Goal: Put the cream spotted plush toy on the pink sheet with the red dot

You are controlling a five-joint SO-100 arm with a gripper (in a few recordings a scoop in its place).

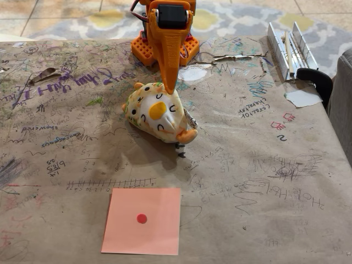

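a home: patterned rug (231, 22), scribbled paper-covered table (231, 165)

**Scribbled brown paper table, patterned rug behind**

The table (264, 181) fills most of the frame, covered in brown paper full of pen and marker doodles: purple handwriting at the upper left, number lines and sums at the left, blue and black scrawls at the right. Along the top edge lies a rug (236, 19) with grey, white and yellow shapes, and pale floor tiles (22, 14) show in the upper left corner. A black clamp (319, 82) grips the table's upper right edge beside metal rails (291, 47). A grey upholstered edge (344, 104) stands at far right. Light is soft and even.
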